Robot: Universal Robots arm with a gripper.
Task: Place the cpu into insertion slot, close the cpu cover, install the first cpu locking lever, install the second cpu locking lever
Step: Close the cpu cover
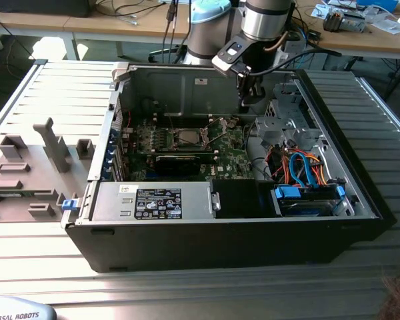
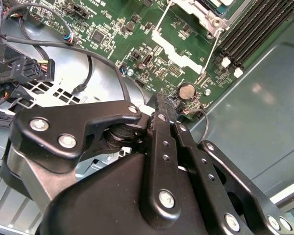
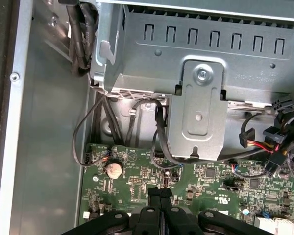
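The gripper [image 3: 159,194], fingers [image 3: 154,196] clenched on nothing, hovers near the CPU socket [image 1: 187,137], whose locking lever [image 2: 210,54] likely wants a slow push clear of the coin-cell battery [image 3: 113,169] beside the socket

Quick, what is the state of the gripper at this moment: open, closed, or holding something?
Gripper: closed, fingertips together, nothing seen between them; it hangs above the motherboard.

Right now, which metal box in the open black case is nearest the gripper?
The grey slotted drive cage, beside the black gripper; the labelled silver box lies farther off.
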